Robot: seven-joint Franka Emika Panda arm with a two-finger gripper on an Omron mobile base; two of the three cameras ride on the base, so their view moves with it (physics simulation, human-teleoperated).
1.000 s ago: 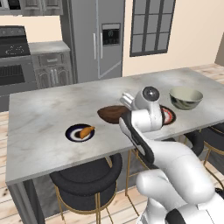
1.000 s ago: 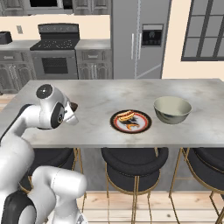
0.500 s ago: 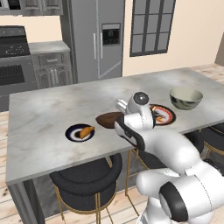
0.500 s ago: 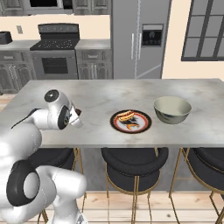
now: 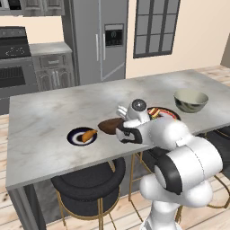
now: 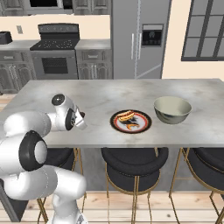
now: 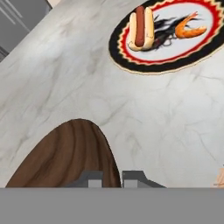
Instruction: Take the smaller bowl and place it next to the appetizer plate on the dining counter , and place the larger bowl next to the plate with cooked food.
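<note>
My gripper (image 5: 120, 130) is shut on the rim of the smaller bowl (image 5: 110, 125), a shallow dark-brown wooden bowl held low over the dining counter (image 5: 45, 112). The bowl hangs just right of the appetizer plate (image 5: 82, 136), which carries an orange-brown food piece. In the hand view the brown bowl (image 7: 65, 155) sits tilted between my fingertips (image 7: 89, 179). The plate with cooked food (image 6: 130, 120), red-rimmed with a hot dog and a shrimp (image 7: 166, 35), lies to the right. Beyond it stands the larger bowl (image 6: 172, 109), cream inside, also seen at the counter's right end (image 5: 191, 99).
Black round stools (image 6: 134, 159) with gold legs stand under the counter's near edge (image 6: 131, 144). Across the aisle behind the counter are a steel fridge (image 6: 140, 39) and a stove (image 6: 56, 52). Bare marbled top stretches left of and behind the appetizer plate.
The arm has folded down and carried the brown bowl a little left and lower, closer to the appetizer plate. The jaws stay shut on its rim.
</note>
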